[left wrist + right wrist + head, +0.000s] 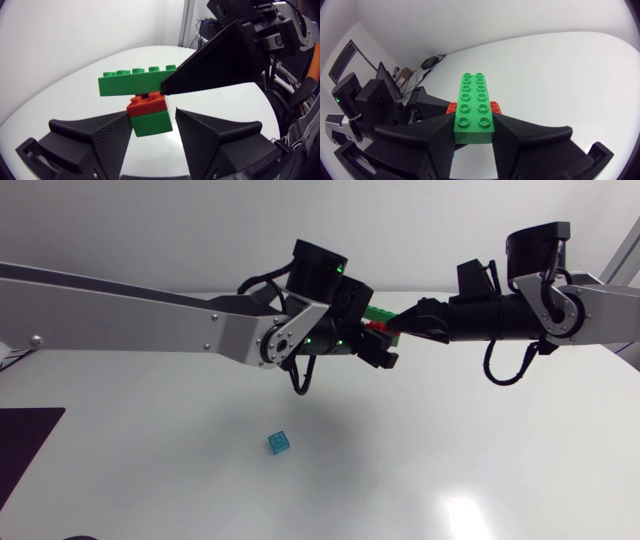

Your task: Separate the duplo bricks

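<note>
Left wrist view: the left pincer [151, 117] is seen clamped on a small green brick [150, 127], one finger against each side. A red brick [146, 104] is plugged onto it, and a long green brick [131, 81] is seated across the red one. That long brick is pinched at one end by the right pincer [474, 129], whose fingers are pressed to both long sides.

In the head view the stack is held in the air between the two pincers, just right of centre in the upper half of the frame, clear of the table [450, 470]. The bricks are judged light, rigid and smooth-sided. The stud joints are likely tight, so the flat side faces should be gripped firmly and the joint peeled open by tilting.

A blue brick [279, 442] lies alone below centre. Open table is left all around, widest toward the lower right. An edge appears to run at the right, below the right arm.
</note>
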Controlling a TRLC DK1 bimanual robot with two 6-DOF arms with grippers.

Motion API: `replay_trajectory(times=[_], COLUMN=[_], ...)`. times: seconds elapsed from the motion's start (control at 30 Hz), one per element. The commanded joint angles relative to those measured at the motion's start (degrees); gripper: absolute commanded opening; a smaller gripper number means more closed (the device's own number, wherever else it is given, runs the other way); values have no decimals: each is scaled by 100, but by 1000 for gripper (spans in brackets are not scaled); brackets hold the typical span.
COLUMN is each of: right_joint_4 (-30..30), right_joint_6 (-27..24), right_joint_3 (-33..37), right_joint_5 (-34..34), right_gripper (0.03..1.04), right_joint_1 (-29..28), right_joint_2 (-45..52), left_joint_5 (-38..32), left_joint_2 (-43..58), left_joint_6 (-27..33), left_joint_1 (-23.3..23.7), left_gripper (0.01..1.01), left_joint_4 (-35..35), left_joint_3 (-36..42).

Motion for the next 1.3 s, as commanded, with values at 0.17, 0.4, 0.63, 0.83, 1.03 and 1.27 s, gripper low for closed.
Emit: replay_trajectory(times=[0.17,0.4,0.63,0.83,1.03,1.27], right_joint_4=[10,27,36,45,-122,-350], right_joint_6=[169,99,-139,-543,-1026,-1914], right_joint_3=[56,-23,-128,-313,-348,-568], right_joint_5=[-89,-116,-63,78,-89,-10], right_gripper=[174,174,172,172,172,172], right_joint_1=[84,84,22,-74,-505,-927], right_joint_2=[-24,-7,-77,-200,-288,-77], left_joint_5=[-12,-12,-12,120,480,471], left_joint_2=[234,261,234,-3,-443,-434], left_joint_6=[-216,-233,-207,-145,189,452], left_joint_1=[-59,-23,38,117,231,381], left_gripper=[493,344,344,346,534,626], left_joint_4=[76,111,103,41,-284,-521], left_joint_3=[156,130,42,-169,-415,-538])
